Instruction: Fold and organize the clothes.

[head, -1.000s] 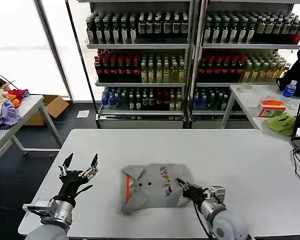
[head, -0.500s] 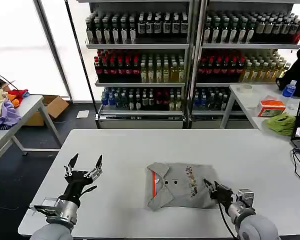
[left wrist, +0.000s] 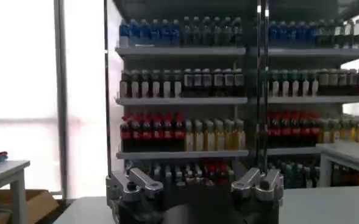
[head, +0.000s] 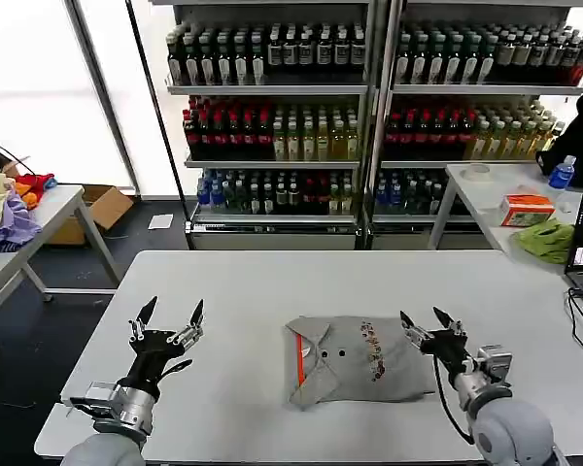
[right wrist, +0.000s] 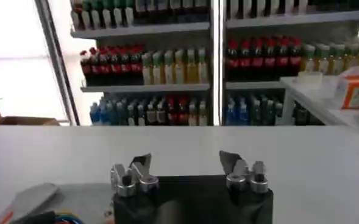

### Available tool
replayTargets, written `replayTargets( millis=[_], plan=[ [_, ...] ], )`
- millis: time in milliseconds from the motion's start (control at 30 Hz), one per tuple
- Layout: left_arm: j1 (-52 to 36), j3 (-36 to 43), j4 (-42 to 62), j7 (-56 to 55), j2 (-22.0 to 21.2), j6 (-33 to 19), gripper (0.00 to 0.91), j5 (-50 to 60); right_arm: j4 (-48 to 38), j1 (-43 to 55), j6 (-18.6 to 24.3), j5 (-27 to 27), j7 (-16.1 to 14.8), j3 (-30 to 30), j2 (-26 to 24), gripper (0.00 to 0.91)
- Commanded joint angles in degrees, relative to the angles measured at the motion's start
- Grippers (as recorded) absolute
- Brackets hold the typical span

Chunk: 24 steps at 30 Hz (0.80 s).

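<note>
Shirt (head: 355, 359), soft grey folded rectangle, lies released as right tool (head: 427, 323) lifts spread; left tool (head: 169, 316) spread.

On my head view, frame centre, I see a light grey shirt (head: 355, 361) with an orange-red trim strip (head: 299, 355) and a small multicoloured chest print (head: 373, 351), lying on a white table (head: 272, 282). Upper frame: bottles (head: 272, 136) in red, yellow-green, dark, blue.

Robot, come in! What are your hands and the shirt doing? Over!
Left gripper open, raised over the table's left side. Right gripper open, beside the shirt. Shirt folded, lying flat. Nothing blocking.
</note>
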Motion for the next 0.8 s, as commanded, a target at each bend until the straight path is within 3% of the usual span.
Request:
replayTargets(
  millis=[33,200,400,533,667,733,800],
  plan=[
    [0.9,0.1,-0.2,0.1,-0.2,0.0,0.907,0.1,-10.8,7.4,11.0,-9.6,1.4,-18.2,7.1,0.907],
    [2.0,-0.4,-0.7,0.3,-0.5,-0.2,0.907,0.1,-14.2,7.2,11.9,-10.2,6.7,-21.9,9.8,0.907],
    [2.1,-0.4,-0.5,0.3,-0.7,-0.1,0.907,-0.6,-13.4,6.5,5.0,-9.2,16.9,-22.6,10.7,0.907],
    [1.6,0.1,-0.3,0.3,-0.8,0.0,0.907,-0.7,-11.1,6.0,2.7,-6.1,18.8,-21.3,10.3,0.907],
    [1.4,0.5,-0.1,0.4,-0.8,0.0,0.907,-0.7,-6.9,5.6,3.1,-5.9,19.5,-19.7,9.8,0.907],
    [1.4,0.6,0.0,0.5,-0.8,0.1,0.907,-0.7,-4.1,5.7,0.1,-6.0,21.4,-18.7,9.4,0.907],
    [1.2,0.7,0.1,0.4,-0.8,0.0,0.907,-0.7,-2.5,5.7,0.2,-5.2,21.2,-17.9,8.9,0.907]
  ],
)
